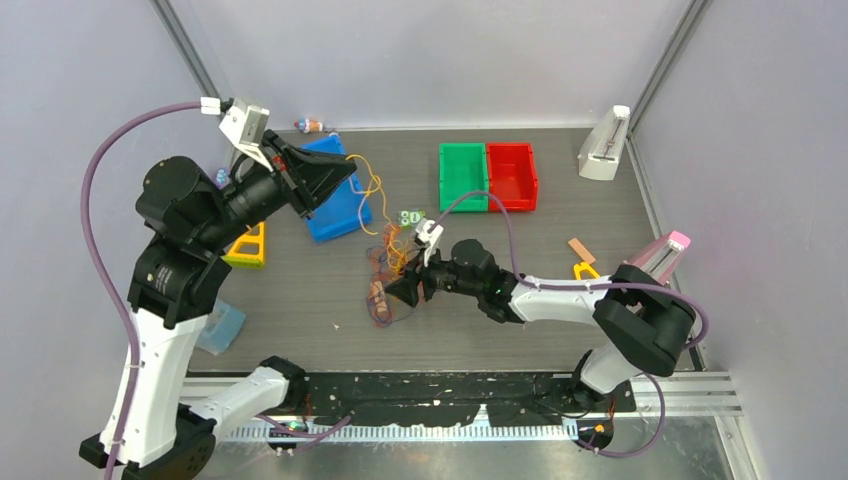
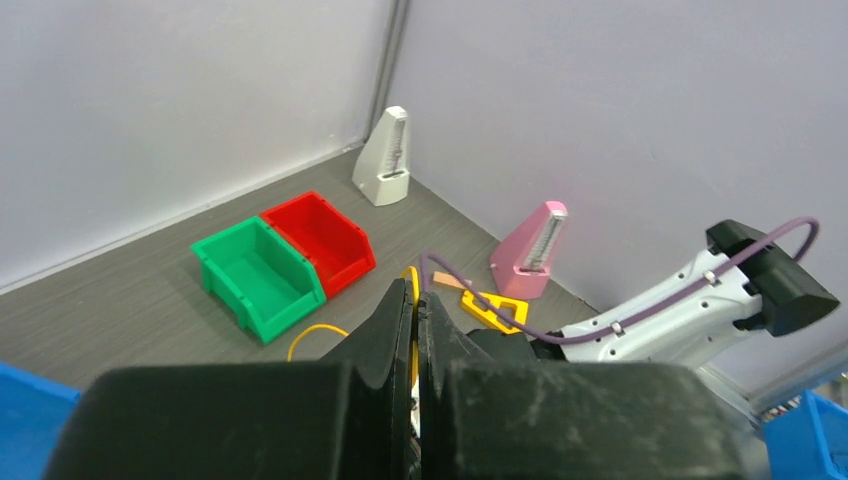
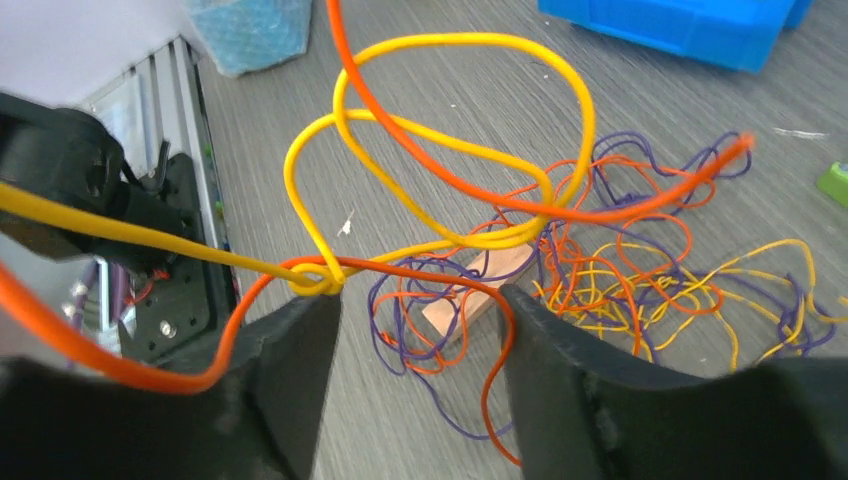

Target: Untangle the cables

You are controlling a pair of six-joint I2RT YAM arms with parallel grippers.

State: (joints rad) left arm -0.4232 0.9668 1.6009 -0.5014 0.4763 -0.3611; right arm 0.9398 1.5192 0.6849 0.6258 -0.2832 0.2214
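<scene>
top external view gives the clearest picture: the cables (image 1: 385, 270) lie as a loose tangle on the grey table (image 1: 300, 290) near its middle, between the blue bin (image 1: 335, 215) and the right arm. from this heap a yellow strand (image 1: 376, 186) rises to the left gripper (image 1: 348, 170), which hangs above the blue bin. its jaws are pressed fully together, and in the left wrist view a bit of yellow shows in the slit between them, so i judge it pinches at least this strand.

the right gripper (image 1: 408, 287) is low over the tangle. its jaws stand wide apart and hold nothing. in the right wrist view, thin orange and purple loops and a small wooden block (image 3: 480, 290) lie on the table between the fingers, and a lifted yellow and a lifted orange strand twist around each other just above one finger.

the step in hand seems to be separating the lifted strands from the heap. the next move, i think, needs the right jaws to close on one single strand near the twist, not on the block or several loops, and then to pull gently away, so the twist opens and does not tighten.
</scene>
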